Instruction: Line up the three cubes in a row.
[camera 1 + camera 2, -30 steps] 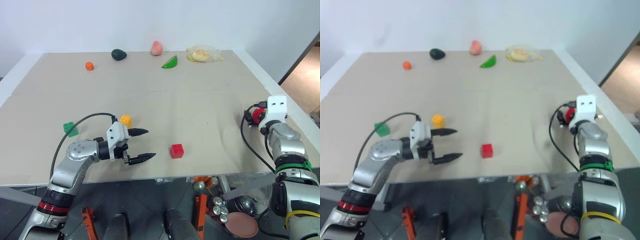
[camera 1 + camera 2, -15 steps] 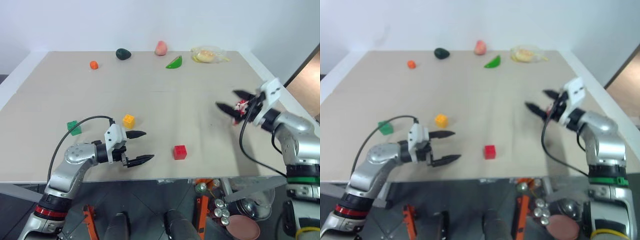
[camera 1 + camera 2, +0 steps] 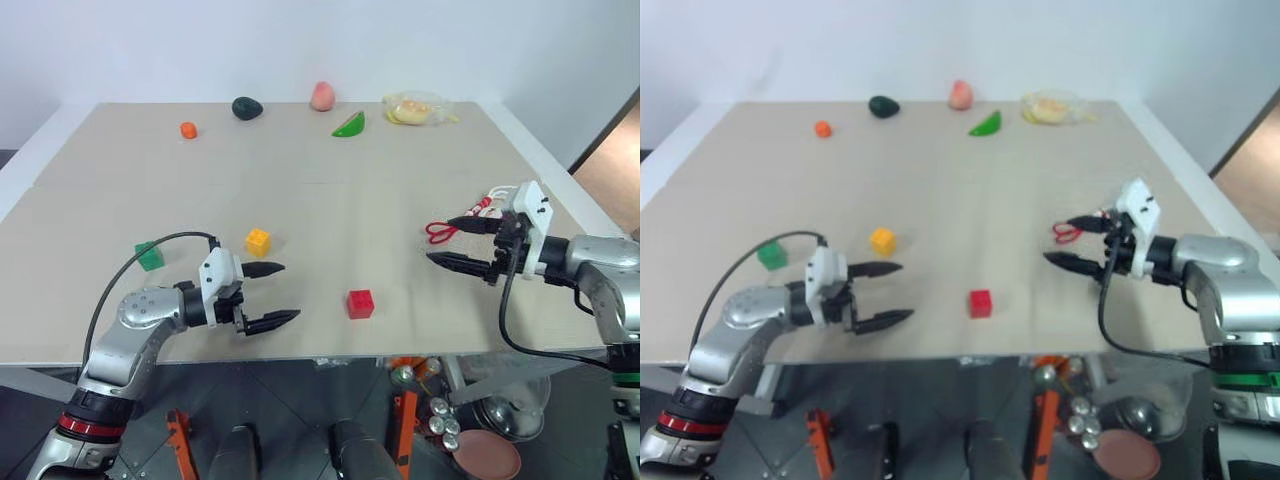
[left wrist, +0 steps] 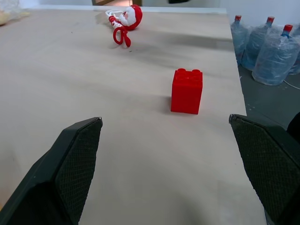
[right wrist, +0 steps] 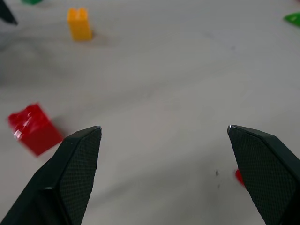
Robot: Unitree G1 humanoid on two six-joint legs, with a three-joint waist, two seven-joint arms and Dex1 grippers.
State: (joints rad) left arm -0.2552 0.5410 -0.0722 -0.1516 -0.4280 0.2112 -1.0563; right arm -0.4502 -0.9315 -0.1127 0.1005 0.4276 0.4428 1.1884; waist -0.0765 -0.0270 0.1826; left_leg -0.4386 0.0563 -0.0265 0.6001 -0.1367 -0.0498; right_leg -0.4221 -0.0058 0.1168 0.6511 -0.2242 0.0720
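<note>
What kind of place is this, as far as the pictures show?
Probably a robot test room or lab: a plain tabletop against a bare white wall, toy pieces such as the red cube scattered on it, and water bottles on the floor.

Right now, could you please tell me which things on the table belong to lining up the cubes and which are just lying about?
Job: yellow cube, green cube, red cube.

Lying about: orange ball, red toy with white cord, dark green lump, pink lump, green wedge, clear bag.
</note>
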